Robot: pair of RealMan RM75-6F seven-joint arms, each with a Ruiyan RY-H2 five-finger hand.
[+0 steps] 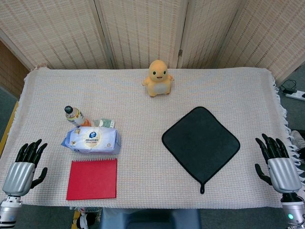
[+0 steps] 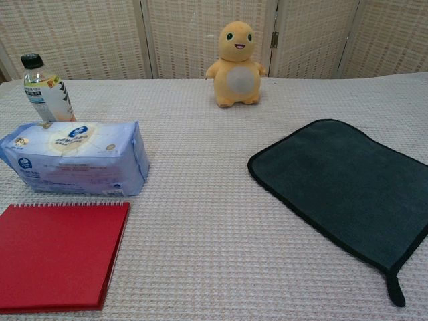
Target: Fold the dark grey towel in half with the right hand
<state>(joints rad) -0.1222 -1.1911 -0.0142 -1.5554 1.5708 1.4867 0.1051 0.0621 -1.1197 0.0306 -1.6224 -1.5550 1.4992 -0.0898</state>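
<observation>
The dark grey towel [image 1: 200, 142] [image 2: 348, 184] lies flat and unfolded on the right half of the table, turned like a diamond, with a small hanging loop [image 1: 202, 189] at its near corner. My right hand [image 1: 279, 164] is held above the table's right front edge, to the right of the towel and apart from it, fingers spread and holding nothing. My left hand [image 1: 24, 167] is held above the left front edge, fingers apart and holding nothing. Neither hand shows in the chest view.
A red spiral notebook [image 1: 92, 178] lies at the front left, with a pack of wipes [image 1: 91, 140] and a small bottle [image 1: 75, 116] behind it. A yellow plush toy [image 1: 158, 78] stands at the back centre. A woven cloth [image 1: 143, 105] covers the table.
</observation>
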